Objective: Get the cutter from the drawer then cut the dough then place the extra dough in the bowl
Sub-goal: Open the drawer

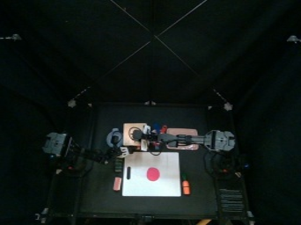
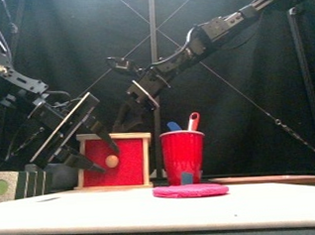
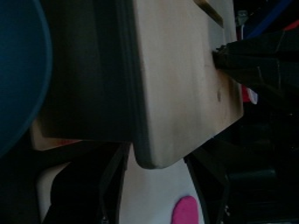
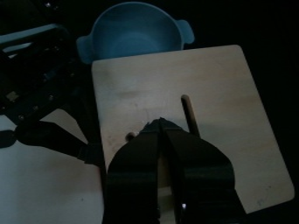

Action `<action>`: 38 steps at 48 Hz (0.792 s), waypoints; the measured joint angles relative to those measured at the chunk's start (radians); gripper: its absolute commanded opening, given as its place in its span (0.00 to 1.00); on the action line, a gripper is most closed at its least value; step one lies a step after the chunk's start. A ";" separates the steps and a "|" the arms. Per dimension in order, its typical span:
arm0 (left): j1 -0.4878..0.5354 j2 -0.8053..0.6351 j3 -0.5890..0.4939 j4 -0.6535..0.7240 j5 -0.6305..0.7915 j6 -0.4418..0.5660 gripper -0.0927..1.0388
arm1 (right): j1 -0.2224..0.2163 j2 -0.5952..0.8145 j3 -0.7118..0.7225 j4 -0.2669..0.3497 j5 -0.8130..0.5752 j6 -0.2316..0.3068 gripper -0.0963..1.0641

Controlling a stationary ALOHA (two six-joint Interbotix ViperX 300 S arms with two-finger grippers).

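The white cutting board (image 1: 172, 163) is lying near-centre. Beyond it, the wooden box (image 4: 222, 96) is sitting under the right gripper (image 4: 163, 129), jaws pressed together by the slot. The left gripper (image 3: 158, 172) is seemingly straddling its corner, jaws wide. The blue-grey bowl (image 4: 135, 31) is sitting just left. The pink dough (image 1: 150, 173) is resting on the board.

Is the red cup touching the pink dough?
Apart. In the top view, bare white board shows all round the dough, and the red cup stands farther back beside the wooden box.
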 measured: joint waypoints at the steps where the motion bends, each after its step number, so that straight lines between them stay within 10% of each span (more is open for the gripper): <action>1: 0.002 0.003 -0.002 0.002 0.000 0.000 0.80 | 0.000 0.002 -0.002 0.000 0.000 0.002 0.14; 38: -0.028 0.041 -0.043 -0.020 0.035 -0.003 0.60 | 0.000 0.006 -0.009 -0.002 0.028 0.006 0.14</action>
